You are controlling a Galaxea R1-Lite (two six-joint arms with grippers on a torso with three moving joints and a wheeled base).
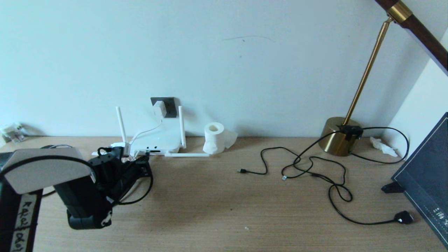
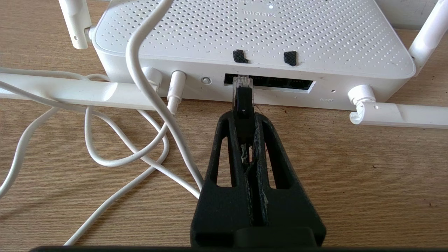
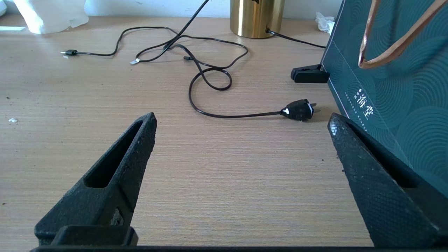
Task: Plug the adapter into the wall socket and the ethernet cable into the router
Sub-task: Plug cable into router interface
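Note:
The white router [image 1: 158, 140] sits against the wall, its port strip [image 2: 280, 83] facing me. My left gripper [image 2: 244, 117] is shut on the black plug [image 2: 243, 99] of the ethernet cable [image 1: 149, 187]. The plug's clear tip touches the mouth of the port at the strip's left end; how deep it sits I cannot tell. In the head view the left gripper [image 1: 141, 163] is right in front of the router. The white adapter [image 1: 159, 109] sits in the dark grey wall socket [image 1: 168, 104]. My right gripper [image 3: 241, 120] hovers open over bare table near the right side.
White cords [image 2: 140, 140] loop on the table beside the left gripper. A toilet-paper roll [image 1: 214, 137] stands right of the router. Thin black USB cords [image 1: 266, 168], a brass lamp base [image 1: 337, 137], its bulky plug [image 3: 299, 109] and a dark bag [image 3: 395, 87] fill the right.

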